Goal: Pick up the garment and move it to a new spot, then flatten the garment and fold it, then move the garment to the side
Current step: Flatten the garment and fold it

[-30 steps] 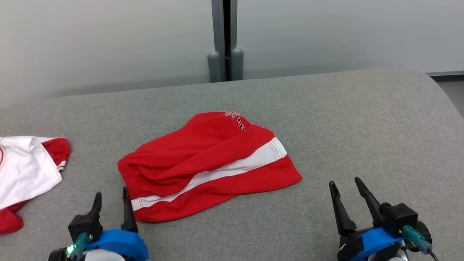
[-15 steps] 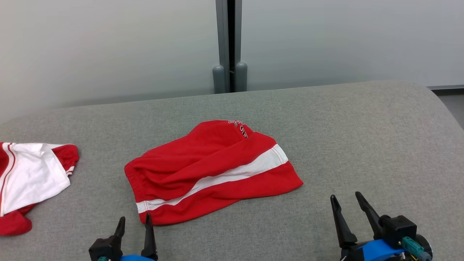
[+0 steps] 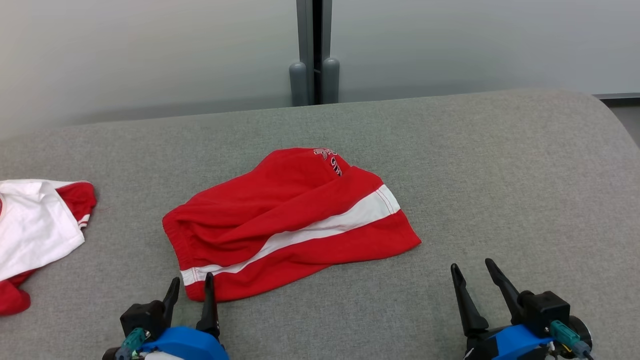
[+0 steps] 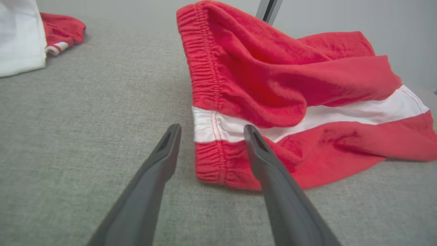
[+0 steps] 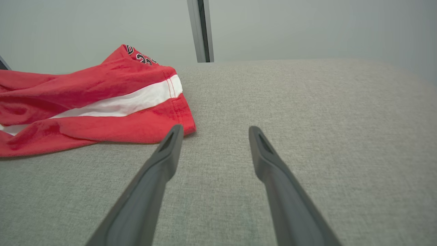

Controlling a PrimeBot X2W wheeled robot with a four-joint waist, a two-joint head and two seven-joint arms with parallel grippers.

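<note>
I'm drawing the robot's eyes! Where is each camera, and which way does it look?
Head view: on the head, facing down at red cloth shorts with a white stripe on a grey fabric cushion; left end effector and right end effector show.
Left wrist view: on that wrist, facing the shorts' waistband; own fingers show.
Right wrist view: on that wrist, facing the cushion; own fingers show.
All share the shorts.

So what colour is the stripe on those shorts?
The stripe is white, on red shorts; best in left wrist view.
</note>
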